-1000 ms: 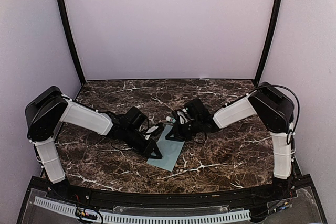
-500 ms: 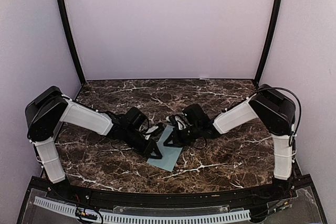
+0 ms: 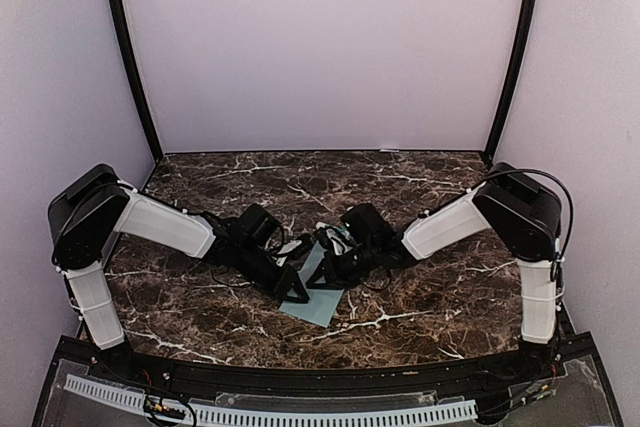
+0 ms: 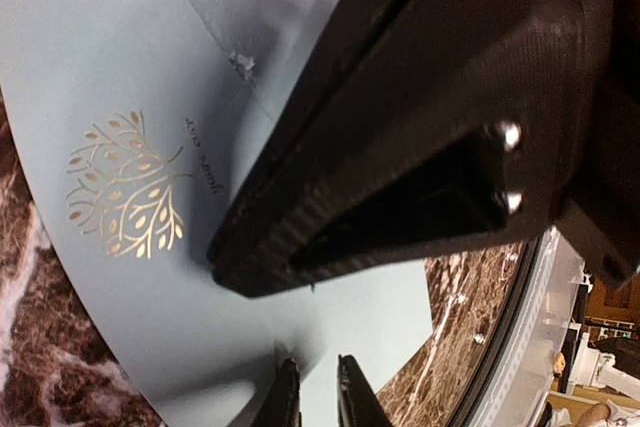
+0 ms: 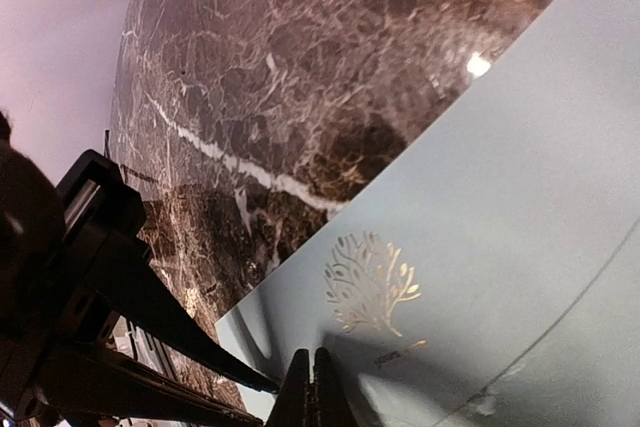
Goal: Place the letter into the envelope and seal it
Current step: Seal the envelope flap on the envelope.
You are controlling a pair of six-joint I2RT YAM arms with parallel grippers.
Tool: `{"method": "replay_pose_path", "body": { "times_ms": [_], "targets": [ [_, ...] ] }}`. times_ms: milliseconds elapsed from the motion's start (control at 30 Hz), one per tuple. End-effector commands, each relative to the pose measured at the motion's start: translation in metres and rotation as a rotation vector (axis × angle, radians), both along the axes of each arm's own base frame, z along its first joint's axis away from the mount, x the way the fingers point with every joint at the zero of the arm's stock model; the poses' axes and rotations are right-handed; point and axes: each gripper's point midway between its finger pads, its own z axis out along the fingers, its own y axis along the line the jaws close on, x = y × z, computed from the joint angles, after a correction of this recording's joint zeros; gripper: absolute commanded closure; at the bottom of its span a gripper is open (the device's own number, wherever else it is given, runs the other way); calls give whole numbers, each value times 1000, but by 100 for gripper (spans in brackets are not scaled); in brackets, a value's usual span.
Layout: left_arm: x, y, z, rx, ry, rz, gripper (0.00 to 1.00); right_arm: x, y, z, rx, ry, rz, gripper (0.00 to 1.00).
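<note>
The envelope (image 3: 322,292) lies flat on the table (image 3: 430,297), under both sets of fingertips, likely pinned so the flap can be pressed shut. A gold tree emblem (image 5: 368,283) shows beside small, unreadable writing. The left gripper (image 4: 312,399) and right gripper (image 5: 311,387) both have fingers nearly together, gripping nothing.

Smooth paper on polished stone-look desk

The flat pale blue-grey paper envelope (image 4: 110,77) looks matt and smooth, with a shiny gold-foil tree emblem (image 5: 368,282). The dark brown, white-veined marble-pattern desk (image 5: 300,67) is glossy. The left claw (image 4: 315,402) and right claw (image 5: 310,387) are matt black textured plastic.
</note>
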Motion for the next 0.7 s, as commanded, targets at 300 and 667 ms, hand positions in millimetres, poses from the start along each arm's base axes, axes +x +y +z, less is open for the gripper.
{"method": "replay_pose_path", "body": {
  "times_ms": [300, 667],
  "targets": [
    [-2, 14, -11, 76, -7, 17, 87, 56, -47, -30, -160, -48, -156, 100],
    [-2, 15, -10, 76, -9, 16, 87, 56, -50, -31, -153, -44, -144, 100]
  ]
}}
